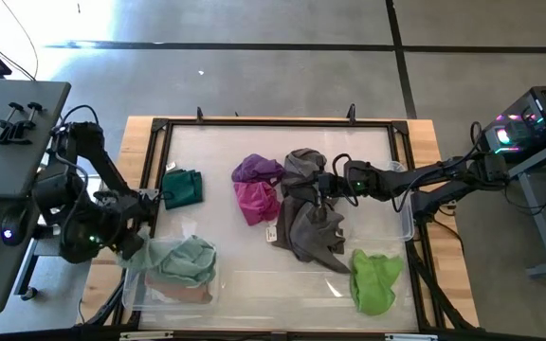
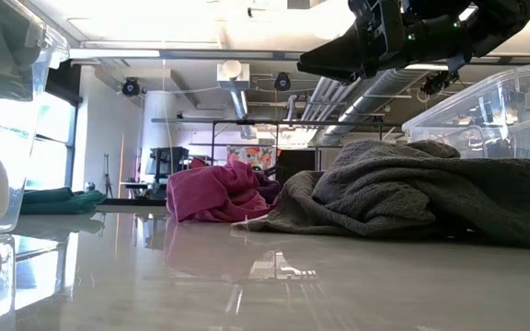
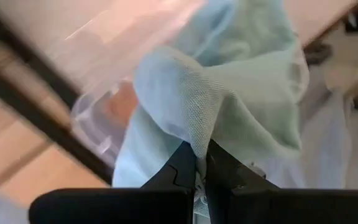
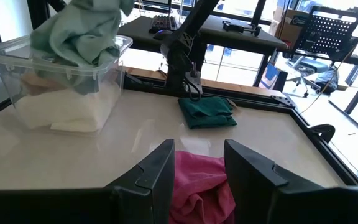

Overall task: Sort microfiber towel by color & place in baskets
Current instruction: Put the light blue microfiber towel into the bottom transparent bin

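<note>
My left gripper (image 1: 142, 248) is shut on a pale blue towel (image 1: 186, 260) over the wide clear bin (image 1: 133, 290) at the table's near left corner; white and pink cloths lie in it. My right gripper (image 4: 199, 152) hovers open just right of the magenta towel (image 4: 197, 186), at the table's middle (image 1: 318, 187). Beside it, a purple towel (image 1: 257, 169) and a large grey towel (image 1: 306, 223) lie crumpled on the table. A dark green towel (image 1: 183, 187) lies folded at the left. A lime green towel (image 1: 377, 279) lies near right. The second clear bin (image 1: 406, 213) stands at the right edge. My left gripper pinches a raised fold of the pale blue towel (image 3: 194, 134) between its two fingertips (image 3: 185, 163). The cloth spreads away from the fingers, and its lower part (image 4: 73, 46) rests inside the bin on the other cloths, standing above the rim.
A black frame (image 1: 159, 123) with wooden borders runs round the white table top. Bare table lies along the near edge between the wide bin and the lime green towel. A desk with equipment stands to the left, off the table.
</note>
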